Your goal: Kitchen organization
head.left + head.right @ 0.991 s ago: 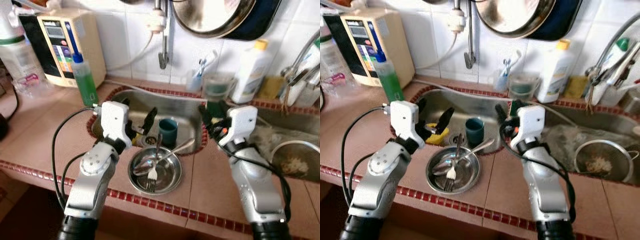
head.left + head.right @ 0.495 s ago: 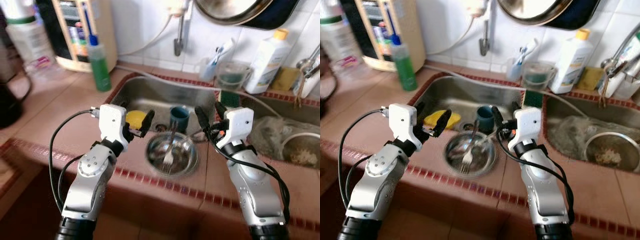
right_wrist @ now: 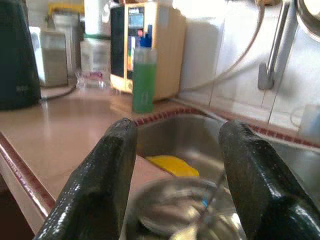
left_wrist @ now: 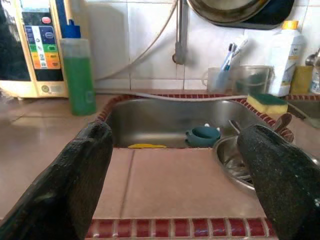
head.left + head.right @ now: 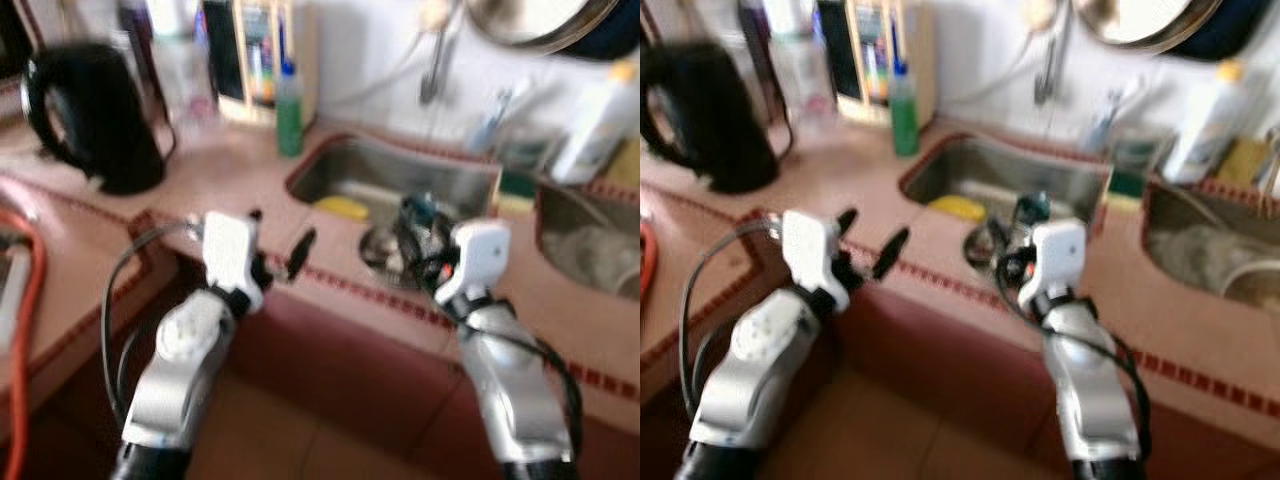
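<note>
The head views are blurred. A steel bowl (image 4: 235, 160) holding cutlery sits on the counter at the sink's front rim. A teal cup (image 4: 202, 136) and a yellow sponge (image 4: 145, 146) lie in the sink (image 5: 420, 180). My left gripper (image 5: 280, 235) is open and empty, held before the counter's front edge, left of the bowl. My right gripper (image 5: 418, 228) is also open and empty, just in front of the bowl (image 3: 185, 215). Both grippers point toward the sink.
A green soap bottle (image 5: 289, 110) and a water purifier (image 4: 35, 50) stand at the back left. A black kettle (image 5: 90, 115) sits further left. A second sink (image 5: 590, 250) lies to the right. A red-tiled counter edge (image 4: 175, 227) runs across, with floor below it.
The whole view has shifted: the camera has drawn back and swung left, bringing the kettle into view. Both grippers stay open and now sit at the counter's front edge.
</note>
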Controlling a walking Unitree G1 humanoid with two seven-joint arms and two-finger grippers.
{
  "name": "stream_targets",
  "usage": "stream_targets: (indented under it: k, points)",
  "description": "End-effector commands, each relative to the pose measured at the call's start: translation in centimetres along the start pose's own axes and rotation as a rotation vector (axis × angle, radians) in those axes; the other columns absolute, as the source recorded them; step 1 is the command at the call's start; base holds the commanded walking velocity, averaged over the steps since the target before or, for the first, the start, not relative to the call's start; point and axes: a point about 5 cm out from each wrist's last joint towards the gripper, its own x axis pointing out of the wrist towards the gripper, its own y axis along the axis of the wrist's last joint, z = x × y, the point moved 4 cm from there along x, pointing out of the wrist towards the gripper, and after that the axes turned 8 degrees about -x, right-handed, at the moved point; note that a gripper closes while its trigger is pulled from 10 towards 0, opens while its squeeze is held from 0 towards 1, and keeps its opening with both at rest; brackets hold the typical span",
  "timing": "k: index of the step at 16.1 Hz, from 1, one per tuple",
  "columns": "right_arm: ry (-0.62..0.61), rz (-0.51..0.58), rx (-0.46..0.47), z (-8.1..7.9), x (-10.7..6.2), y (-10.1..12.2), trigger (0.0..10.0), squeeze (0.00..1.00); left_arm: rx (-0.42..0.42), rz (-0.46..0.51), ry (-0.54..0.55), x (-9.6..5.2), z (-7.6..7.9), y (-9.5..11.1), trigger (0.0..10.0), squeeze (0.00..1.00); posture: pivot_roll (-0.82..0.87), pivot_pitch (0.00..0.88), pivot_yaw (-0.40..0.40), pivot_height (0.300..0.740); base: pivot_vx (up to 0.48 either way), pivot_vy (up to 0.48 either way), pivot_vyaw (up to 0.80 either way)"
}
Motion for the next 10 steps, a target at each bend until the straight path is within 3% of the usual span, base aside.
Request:
stream_targets:
  k: [1,9,10]
  points:
    - [-0.007,0.024,-0.017,0.4,0.17,0.73,10.0,0.0,0.012,0.02,-0.018,0.27,0.23,0.89,10.0,0.0,-0.18,0.01,0.019,0.74,0.0,0.0,0.0]
    - [-0.012,0.006,-0.03,0.33,0.07,0.21,10.0,0.0,0.072,0.029,-0.056,0.42,0.31,1.45,10.0,0.0,-0.18,0.022,0.027,0.74,0.0,0.0,0.0]
    - [-0.015,0.004,-0.031,0.37,0.03,0.19,10.0,0.0,0.049,0.034,-0.056,0.46,0.4,1.48,10.0,0.0,-0.18,0.024,0.029,0.74,0.0,-0.48,0.0]
